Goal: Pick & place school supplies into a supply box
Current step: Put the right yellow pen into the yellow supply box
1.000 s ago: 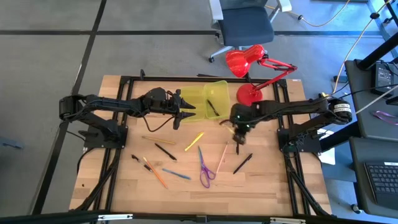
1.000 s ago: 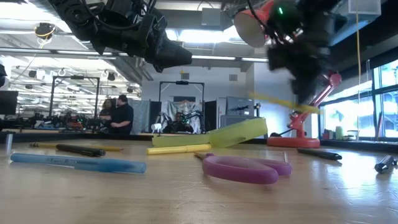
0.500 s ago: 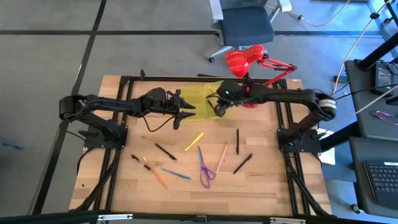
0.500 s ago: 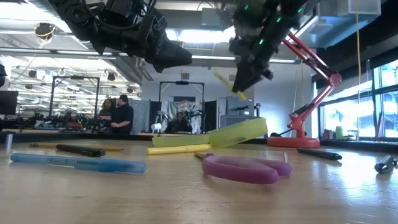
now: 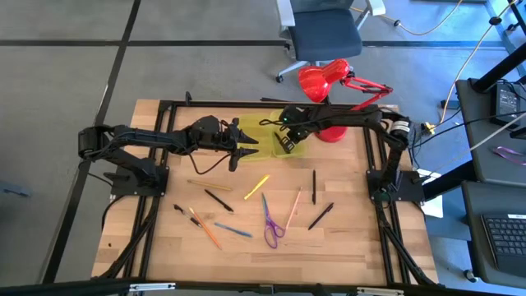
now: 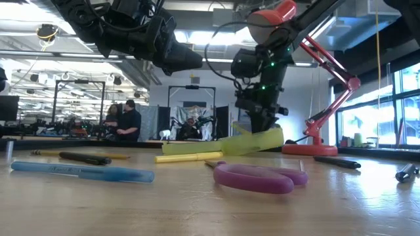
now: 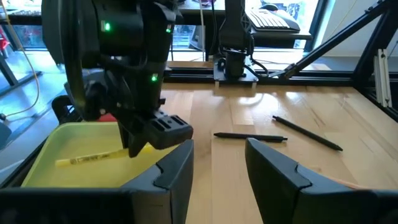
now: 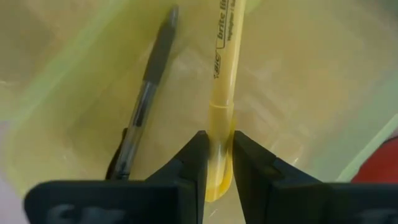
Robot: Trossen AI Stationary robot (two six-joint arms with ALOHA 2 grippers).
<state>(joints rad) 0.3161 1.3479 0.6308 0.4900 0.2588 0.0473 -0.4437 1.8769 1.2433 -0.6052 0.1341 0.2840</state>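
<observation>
The supply box point(image 5: 275, 131), a translucent yellow-green case, sits at the far middle of the table point(image 5: 353, 247). One black pen point(image 8: 140, 106) already lies in it. Above it the right gripper point(image 8: 217, 158) reaches down into the box, its fingers point(image 8: 252, 165) pinched on one yellow highlighter point(image 8: 222, 81), whose far end points along the box floor.

The left gripper point(image 7: 217, 165) hangs above the box's near left corner with its jaws parted and nothing between them.

On the bare wood in front lie the other supplies: one yellow highlighter point(image 5: 257, 187), one pair of purple-handled scissors point(image 5: 269, 222), one pale pink pencil point(image 5: 293, 209), one orange pencil point(image 5: 207, 232), one blue pen point(image 5: 233, 229), and what look like four or five black pens point(image 5: 313, 187), though the small ones at the left are hard to count.

One red desk lamp point(image 5: 325, 80) stands just to the right of the box.
</observation>
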